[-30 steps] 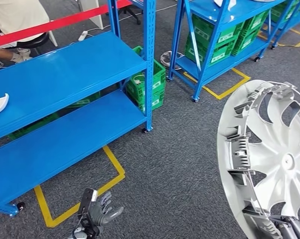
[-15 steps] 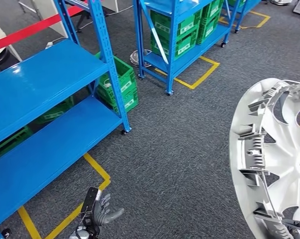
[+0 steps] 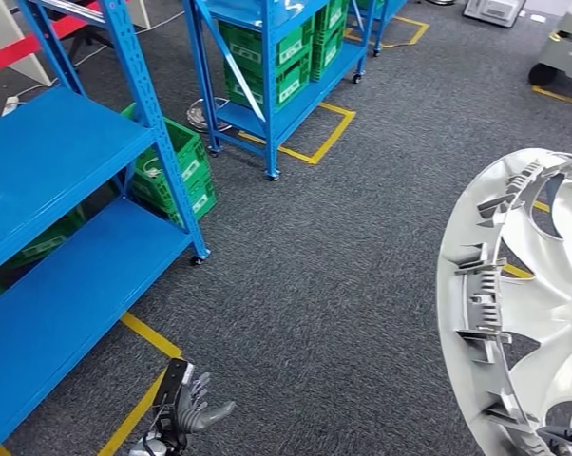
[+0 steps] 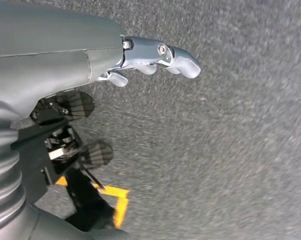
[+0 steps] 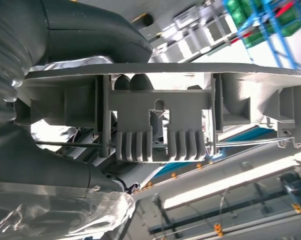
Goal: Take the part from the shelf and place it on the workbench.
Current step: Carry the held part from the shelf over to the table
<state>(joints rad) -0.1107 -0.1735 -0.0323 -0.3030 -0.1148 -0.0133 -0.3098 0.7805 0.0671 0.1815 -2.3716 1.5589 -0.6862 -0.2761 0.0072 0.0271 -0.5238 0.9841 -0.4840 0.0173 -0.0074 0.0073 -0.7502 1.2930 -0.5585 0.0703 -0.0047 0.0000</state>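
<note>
The part is a large silver wheel cover (image 3: 526, 304) with ribbed clips along its rim, held upright at the right edge of the head view. My right hand (image 3: 566, 442) grips its lower rim, mostly hidden behind it. In the right wrist view the cover's grey clip rib (image 5: 156, 115) sits against that hand (image 5: 85, 40), whose thumb lies over the rim. My left hand (image 3: 186, 410) hangs low over the carpet, fingers spread and holding nothing; the left wrist view shows its fingers (image 4: 156, 52) stretched out above the floor.
A blue two-level shelf (image 3: 47, 171) stands at the left with a green crate (image 3: 179, 171) beneath its corner. A second blue rack (image 3: 269, 95) holding green crates (image 3: 283, 52) stands further back. Yellow tape (image 3: 143, 332) marks the grey carpet. A grey cart (image 3: 566, 47) is at the far right.
The whole picture has slid left, so the camera has turned right, away from the shelf. The wheel cover stays in my right hand; my left hand hangs as before.
</note>
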